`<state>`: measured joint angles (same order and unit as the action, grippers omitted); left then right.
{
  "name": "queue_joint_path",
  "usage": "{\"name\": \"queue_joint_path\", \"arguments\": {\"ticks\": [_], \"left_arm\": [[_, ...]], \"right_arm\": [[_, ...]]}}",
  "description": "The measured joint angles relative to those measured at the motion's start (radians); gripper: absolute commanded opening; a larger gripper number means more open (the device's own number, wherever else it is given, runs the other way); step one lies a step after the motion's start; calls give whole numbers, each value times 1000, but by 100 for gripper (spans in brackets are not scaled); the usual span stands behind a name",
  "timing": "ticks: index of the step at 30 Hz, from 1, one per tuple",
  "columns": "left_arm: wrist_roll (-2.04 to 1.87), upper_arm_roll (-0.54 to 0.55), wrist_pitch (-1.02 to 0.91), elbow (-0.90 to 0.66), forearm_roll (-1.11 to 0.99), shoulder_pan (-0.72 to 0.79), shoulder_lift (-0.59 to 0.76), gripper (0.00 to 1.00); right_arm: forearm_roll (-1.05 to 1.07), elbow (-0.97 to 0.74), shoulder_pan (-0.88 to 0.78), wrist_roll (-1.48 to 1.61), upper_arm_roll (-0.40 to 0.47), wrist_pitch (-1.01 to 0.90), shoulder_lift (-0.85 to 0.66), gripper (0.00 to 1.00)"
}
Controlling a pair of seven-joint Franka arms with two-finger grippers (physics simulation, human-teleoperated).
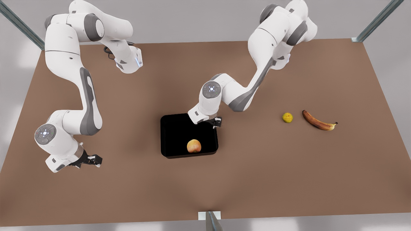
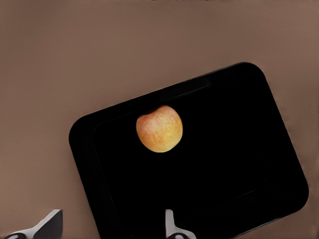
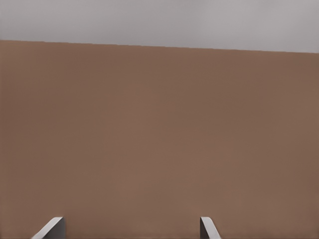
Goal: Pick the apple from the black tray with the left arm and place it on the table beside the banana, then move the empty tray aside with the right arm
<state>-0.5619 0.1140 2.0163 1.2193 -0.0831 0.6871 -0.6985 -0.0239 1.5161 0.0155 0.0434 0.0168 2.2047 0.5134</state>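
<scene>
Hovering left end effector (image 1: 215,122) over black tray (image 1: 173,128), fingers spread

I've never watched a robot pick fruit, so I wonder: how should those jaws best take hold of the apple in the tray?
Probably from straight above, closing across the apple's widest part. It is round and sits free inside the black tray, near one rim, so the low rim would hinder a sideways approach. The left gripper hovers open over the tray; the right gripper waits open over the table.

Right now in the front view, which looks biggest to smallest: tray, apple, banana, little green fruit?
1. black tray
2. banana
3. apple
4. small yellow-green fruit

The banana looks longer than the apple, though thinner.
</scene>
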Motion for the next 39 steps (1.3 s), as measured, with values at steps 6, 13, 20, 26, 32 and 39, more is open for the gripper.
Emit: {"name": "queue_joint_path", "arguments": {"ticks": [6, 13, 20, 26, 32, 39], "left_arm": [[-167, -23, 38, -289, -73, 34, -262, 100], [-277, -34, 70, -325, -152, 66, -324, 100], [-358, -38, 94, -395, -180, 94, -387, 100], [-423, -69, 121, -439, -185, 105, -431, 100], [-470, -98, 136, -443, -198, 113, -456, 100], [-523, -97, 193, -444, -206, 117, -479, 100]], "right_arm": [[0, 0, -2, 1, -1, -6, 0, 100], [-1, 0, 0, 1, 0, -8, 0, 100], [-1, 0, -1, 2, 0, -8, 0, 100], [-1, 0, -1, 2, 0, -8, 0, 100], [-1, 0, -1, 2, -1, -8, 0, 100], [-1, 0, 0, 2, 0, -8, 0, 100]]}}
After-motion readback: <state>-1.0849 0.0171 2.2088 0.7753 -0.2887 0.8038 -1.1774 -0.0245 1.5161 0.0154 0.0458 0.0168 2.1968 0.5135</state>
